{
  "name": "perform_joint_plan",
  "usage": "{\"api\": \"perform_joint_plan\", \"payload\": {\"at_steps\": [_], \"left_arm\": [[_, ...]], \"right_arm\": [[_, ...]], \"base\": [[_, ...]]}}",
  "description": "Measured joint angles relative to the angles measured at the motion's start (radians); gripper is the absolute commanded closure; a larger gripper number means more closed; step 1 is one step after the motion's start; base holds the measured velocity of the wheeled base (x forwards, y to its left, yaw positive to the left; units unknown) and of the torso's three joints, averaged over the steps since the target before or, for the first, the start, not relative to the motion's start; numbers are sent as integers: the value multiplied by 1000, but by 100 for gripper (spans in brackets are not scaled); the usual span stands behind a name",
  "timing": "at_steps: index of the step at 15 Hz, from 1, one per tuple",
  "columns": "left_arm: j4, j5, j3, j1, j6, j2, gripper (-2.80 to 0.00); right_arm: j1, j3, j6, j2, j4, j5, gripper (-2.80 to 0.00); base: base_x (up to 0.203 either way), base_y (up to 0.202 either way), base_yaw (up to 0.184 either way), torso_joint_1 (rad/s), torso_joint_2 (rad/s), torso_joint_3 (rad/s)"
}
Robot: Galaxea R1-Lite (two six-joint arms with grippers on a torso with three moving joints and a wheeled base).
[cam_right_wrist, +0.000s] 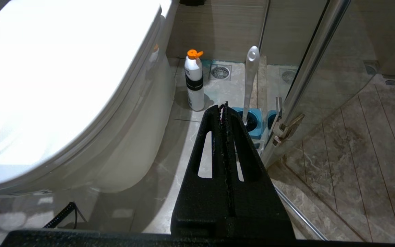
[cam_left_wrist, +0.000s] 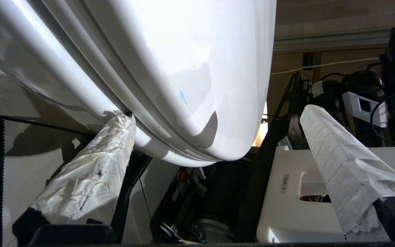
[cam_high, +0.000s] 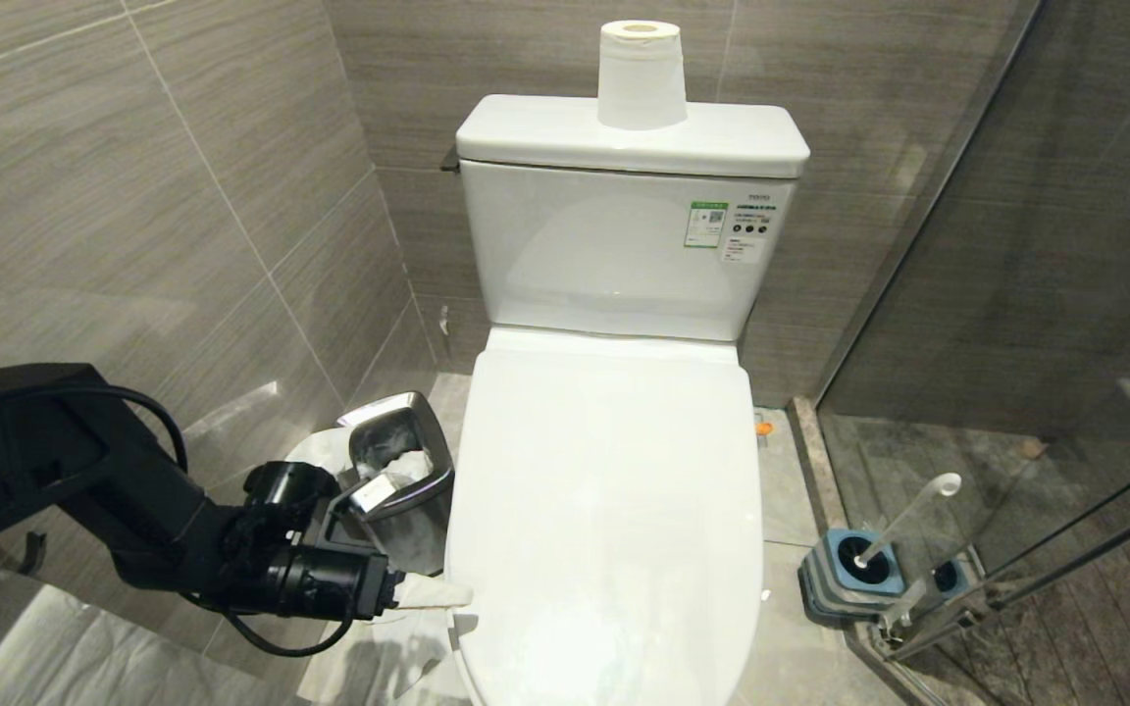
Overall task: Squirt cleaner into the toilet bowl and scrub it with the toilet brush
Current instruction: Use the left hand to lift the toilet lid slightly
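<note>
The left arm (cam_high: 133,529) reaches low and level, its left gripper (cam_left_wrist: 218,123) spread wide with paper-wrapped fingers (cam_left_wrist: 91,171), while the right gripper (cam_right_wrist: 224,106) hangs parked, jaws pressed together.

Grey tiled walls (cam_high: 133,196), marble floor (cam_right_wrist: 338,164) — glass shower door (cam_high: 1016,294)

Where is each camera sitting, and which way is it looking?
Head view: high on the robot, looking down at the closed toilet bowl; the left arm shows.
Left wrist view: behind the left gripper, open, paper-wrapped fingers at the lid's edge.
Right wrist view: behind the shut right gripper, low beside the toilet, facing the toilet brush and an orange-capped bottle.
Shared: all three show the toilet; head and right wrist views share the brush.
</note>
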Motion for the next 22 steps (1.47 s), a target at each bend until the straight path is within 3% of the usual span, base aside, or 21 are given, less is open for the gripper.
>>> {"api": "perform_joint_plan", "payload": {"at_steps": [6, 13, 16, 22], "left_arm": [[4, -5, 1, -33, -56, -23, -280], [10, -46, 16, -61, -69, -43, -280], [8, -61, 21, -76, -119, -67, -280], [4, -96, 41, -98, -124, -103, -280]], "right_arm": [[0, 0, 0, 0, 0, 0, 0], [0, 0, 0, 0, 0, 1, 0], [0, 0, 0, 0, 0, 0, 0], [0, 0, 0, 0, 0, 0, 0]], "base": [[0, 0, 0, 0, 0, 0], [0, 0, 0, 0, 0, 0], [0, 0, 0, 0, 0, 0], [0, 0, 0, 0, 0, 0]]}}
